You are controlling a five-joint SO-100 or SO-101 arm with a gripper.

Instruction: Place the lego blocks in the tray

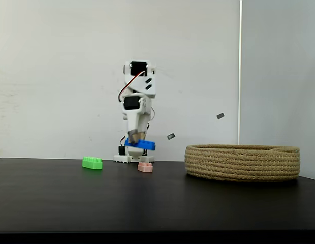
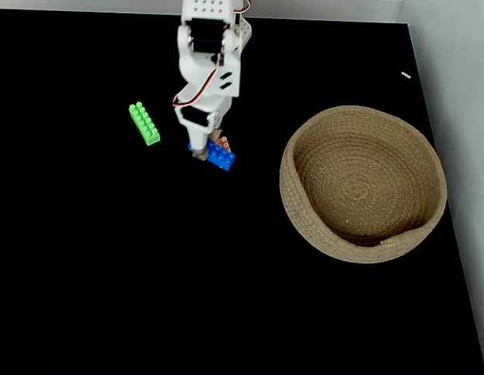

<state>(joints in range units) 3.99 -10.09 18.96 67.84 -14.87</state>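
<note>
The pincer is closed on the blue brick and holds it clear of the desk, above the pink brick. From above, the blue brick juts out to the right of the pincer, so the grip seems to sit near one end. The green brick lies on the desk to the left in both fixed views. The tray stands well apart to the right, with no bricks inside it.

An off-centre hold like this could let the blue brick twist or slip loose during the swing toward the tray. If it travels too low, it might also catch the tray's rim.
</note>
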